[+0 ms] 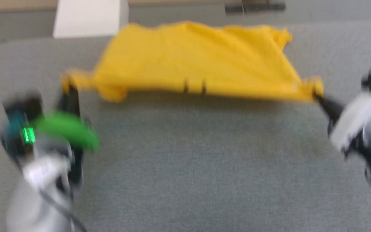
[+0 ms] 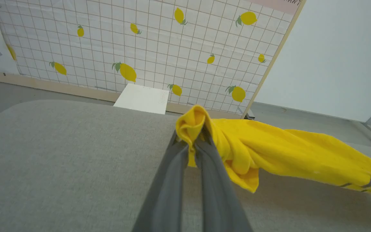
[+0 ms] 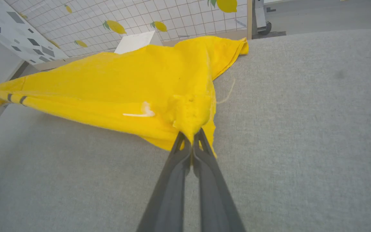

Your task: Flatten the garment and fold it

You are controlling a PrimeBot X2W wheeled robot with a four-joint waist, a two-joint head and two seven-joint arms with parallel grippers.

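The garment [image 1: 192, 58], a yellow T-shirt, is stretched between my two grippers above the grey table [image 1: 185, 167]. Its near edge is lifted and casts a shadow, while its far part rests on the table. My left gripper [image 1: 68, 88] is shut on the garment's left corner, which bunches over the fingertips in the left wrist view [image 2: 193, 137]. My right gripper [image 1: 317, 95] is shut on the right corner, also pinched in the right wrist view [image 3: 192, 135]. Small black stripes [image 1: 194, 86] show at the near edge. The garment [image 3: 124, 80] spreads away to the left in the right wrist view.
A white box [image 1: 89, 17] stands beyond the table's far left. Behind it is a lemon-print grid wall panel [image 2: 140, 48] and a white board on casters [image 2: 333, 58]. Grey table surface [image 3: 301, 129] extends in front of the garment.
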